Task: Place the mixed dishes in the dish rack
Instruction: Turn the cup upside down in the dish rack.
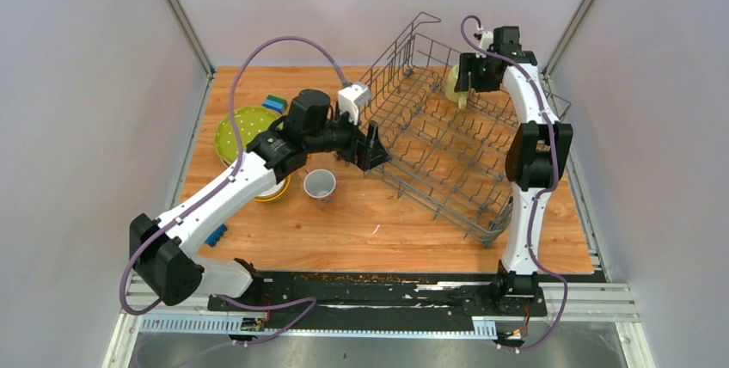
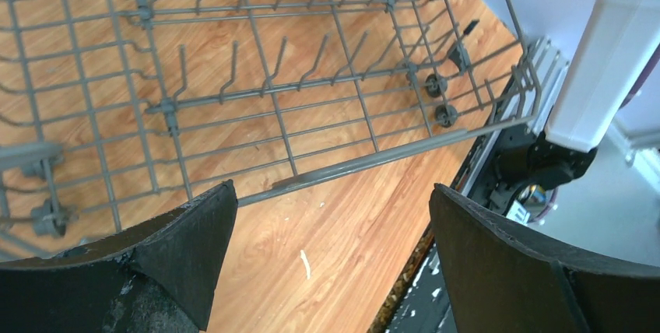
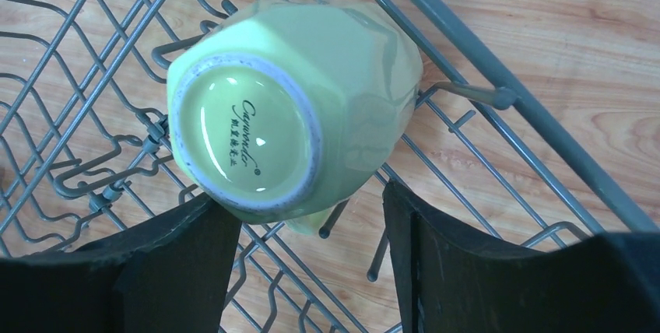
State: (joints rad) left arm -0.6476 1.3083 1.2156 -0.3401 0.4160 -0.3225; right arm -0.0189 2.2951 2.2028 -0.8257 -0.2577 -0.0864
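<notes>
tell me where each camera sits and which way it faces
Top external: above and behind the bases, looking down on the table, dish rack, left gripper and right gripper; both arms show.
Left wrist: on the left arm, facing the rack's floor and edge rail; its own fingers show.
Right wrist: looking down into the rack at the upturned pale-green mug; its own fingers show.
Shared: all three see the rack.

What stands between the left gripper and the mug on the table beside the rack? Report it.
Nothing visible does. The left gripper, open, hangs at the dish rack's near-left rim, and the mug stands upright on the table just to its near-left side. The yellow bowl sits left of the mug, out of the line.
</notes>
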